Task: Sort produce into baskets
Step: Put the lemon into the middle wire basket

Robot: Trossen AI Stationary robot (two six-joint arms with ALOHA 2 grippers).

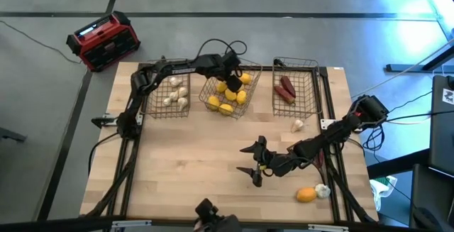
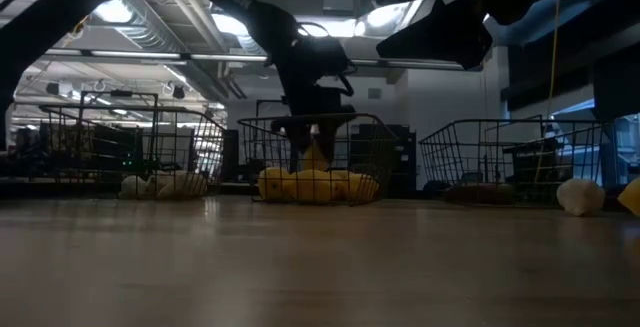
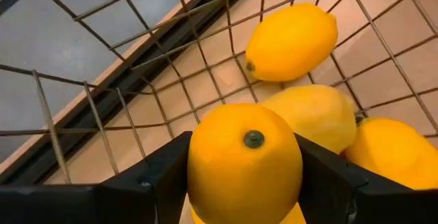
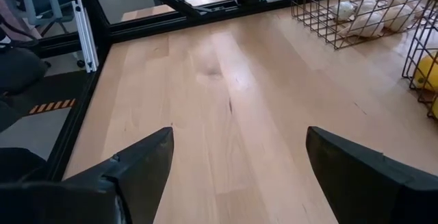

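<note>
Now, left gripper (image 3: 244, 183): reaches into the middle basket (image 1: 228, 94), fingers either side of a yellow lemon (image 3: 244, 166); they seem to touch its flanks, though whether they grip or are letting go I cannot tell.
Step in hand: by my reading, delivering this lemon to the basket that holds the other lemons.
Next move: calls for the fingers to part fully so the fruit settles, then a lift clear of the wire rim.
Held lemon: bright, smooth, rounded, its small green stem end facing the camera; three more lemons lie just beyond, inside the mesh.
Right gripper (image 1: 256, 162): fingers wide apart and empty, well above bare table (image 1: 191, 161) near the front.
Other baskets: left basket (image 1: 169, 94) holds white bulbs; right basket (image 1: 294, 89) holds dark red pieces.
Unsorted produce: a white bulb (image 1: 298, 125) in front of the right basket; an orange piece (image 1: 306, 194) touching another white bulb (image 1: 323, 190) at the front right.
</note>
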